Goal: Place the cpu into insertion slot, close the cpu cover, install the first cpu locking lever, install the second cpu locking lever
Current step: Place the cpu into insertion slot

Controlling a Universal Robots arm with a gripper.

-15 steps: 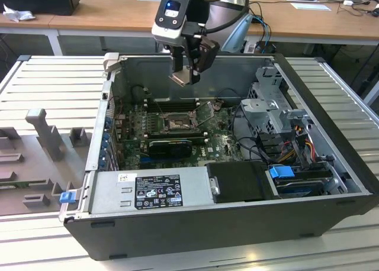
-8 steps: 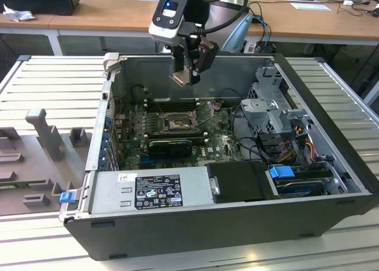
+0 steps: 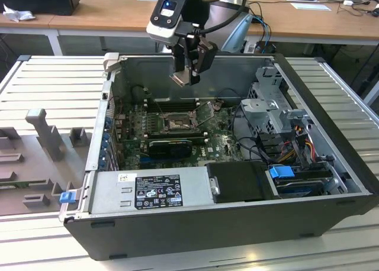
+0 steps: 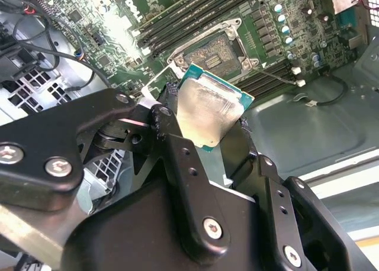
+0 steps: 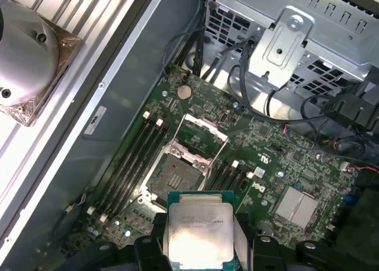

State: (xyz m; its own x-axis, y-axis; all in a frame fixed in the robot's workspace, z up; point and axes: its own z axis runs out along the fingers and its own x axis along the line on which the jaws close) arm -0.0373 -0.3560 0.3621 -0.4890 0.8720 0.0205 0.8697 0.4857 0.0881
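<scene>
None of four steps looks done to me: jaws clamp the cpu (image 3: 181, 77) in the exterior view's upper middle, above the empty insertion slot (image 3: 176, 124) at centre, cpu cover (image 5: 190, 155) raised.

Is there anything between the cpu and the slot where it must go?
Nothing visible does. The cpu, gripped in the jaws, hangs over the board. The slot lies open, and its cover stands raised to one side. In both wrist views the space between cpu and slot is free.
</scene>
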